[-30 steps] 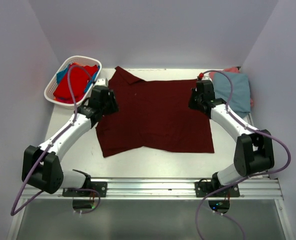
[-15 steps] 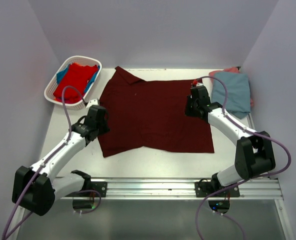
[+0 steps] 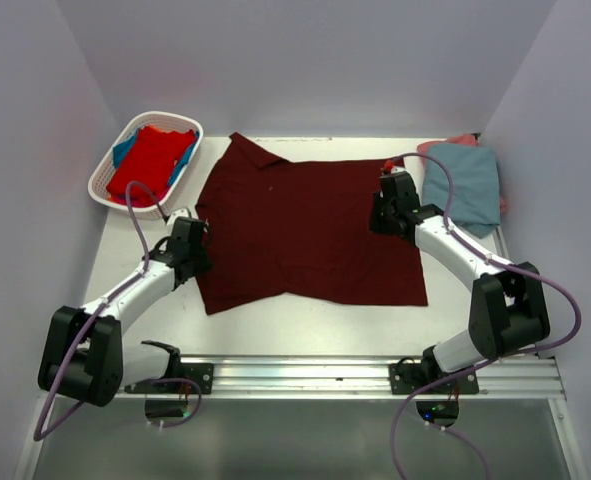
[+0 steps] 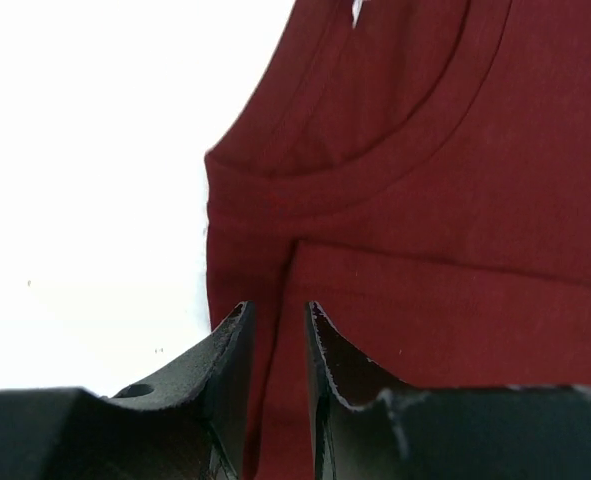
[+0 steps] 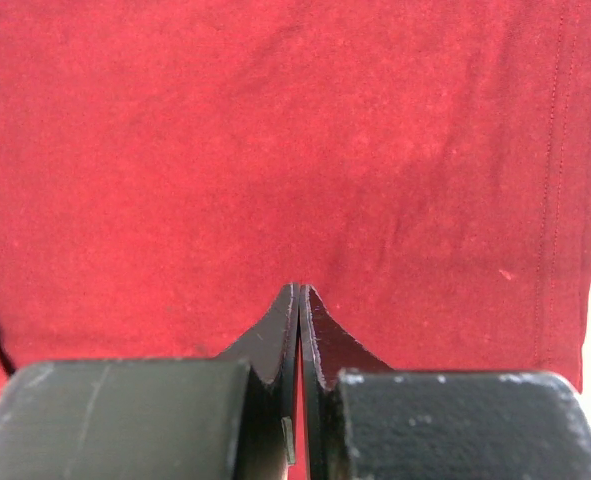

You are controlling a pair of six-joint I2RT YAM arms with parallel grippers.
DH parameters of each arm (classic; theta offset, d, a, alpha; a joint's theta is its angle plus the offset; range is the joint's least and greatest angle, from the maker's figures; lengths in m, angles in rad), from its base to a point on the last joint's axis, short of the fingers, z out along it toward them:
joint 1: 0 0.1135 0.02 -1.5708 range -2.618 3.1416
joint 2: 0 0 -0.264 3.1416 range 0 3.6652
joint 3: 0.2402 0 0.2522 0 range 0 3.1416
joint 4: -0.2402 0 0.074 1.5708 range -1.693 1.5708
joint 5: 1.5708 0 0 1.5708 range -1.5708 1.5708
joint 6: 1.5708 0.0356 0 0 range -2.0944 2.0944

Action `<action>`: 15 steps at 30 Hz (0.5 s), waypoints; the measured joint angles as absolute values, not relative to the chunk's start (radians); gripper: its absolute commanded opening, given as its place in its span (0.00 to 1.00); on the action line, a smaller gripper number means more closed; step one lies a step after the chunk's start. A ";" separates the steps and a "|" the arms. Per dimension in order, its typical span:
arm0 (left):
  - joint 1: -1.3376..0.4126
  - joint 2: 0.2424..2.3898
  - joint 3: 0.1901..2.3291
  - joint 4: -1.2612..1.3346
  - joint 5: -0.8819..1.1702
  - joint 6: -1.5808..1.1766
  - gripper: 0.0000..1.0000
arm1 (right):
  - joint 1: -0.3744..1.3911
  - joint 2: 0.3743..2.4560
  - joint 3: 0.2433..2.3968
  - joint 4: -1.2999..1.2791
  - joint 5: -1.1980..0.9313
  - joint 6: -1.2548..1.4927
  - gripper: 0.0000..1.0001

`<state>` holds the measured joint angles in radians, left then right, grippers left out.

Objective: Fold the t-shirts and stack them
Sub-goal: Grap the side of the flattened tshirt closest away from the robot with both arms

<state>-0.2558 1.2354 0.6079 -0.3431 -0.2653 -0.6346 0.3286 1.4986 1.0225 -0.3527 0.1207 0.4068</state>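
Note:
A dark maroon t-shirt (image 3: 310, 230) lies spread flat in the middle of the table, its collar (image 4: 375, 160) to the left. My left gripper (image 3: 199, 256) is low over its left edge, just below the collar. Its jaws (image 4: 275, 312) stand narrowly apart, and flat maroon cloth shows through the gap. My right gripper (image 3: 378, 218) hovers over the shirt's right part, inside the hem. It (image 5: 301, 288) is shut, tips clear of the cloth, with nothing visibly pinched. A folded grey-blue t-shirt (image 3: 463, 180) lies on a salmon pink one (image 3: 462, 140) at the back right.
A white slatted basket (image 3: 100, 182) at the back left holds a bright red shirt (image 3: 150, 160) and a blue one (image 3: 125, 150). Bare white table (image 3: 305, 320) lies between the maroon shirt and the metal rail (image 3: 305, 372) at the near edge. Walls close in on three sides.
My left gripper came back along the shirt's left edge from near the basket toward the near side, and its jaws narrowed. The right gripper shifted slightly left, then held still.

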 measured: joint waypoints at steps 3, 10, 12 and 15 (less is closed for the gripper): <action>-0.231 1.244 0.607 -0.308 -0.250 -0.633 0.28 | 0.329 1.499 1.023 -0.353 0.120 0.405 0.00; -0.211 1.279 0.608 -0.253 -0.215 -0.622 0.26 | 0.329 1.502 1.023 -0.353 0.120 0.402 0.00; -0.210 1.295 0.608 -0.238 -0.205 -0.616 0.25 | 0.329 1.505 1.023 -0.353 0.119 0.402 0.00; -0.210 1.317 0.608 -0.220 -0.190 -0.616 0.25 | 0.329 1.506 1.023 -0.353 0.120 0.401 0.00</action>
<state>-0.2100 1.3167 0.6079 -0.2203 -0.1898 -0.6155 0.3290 1.5063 1.0225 -0.3527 0.1196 0.4011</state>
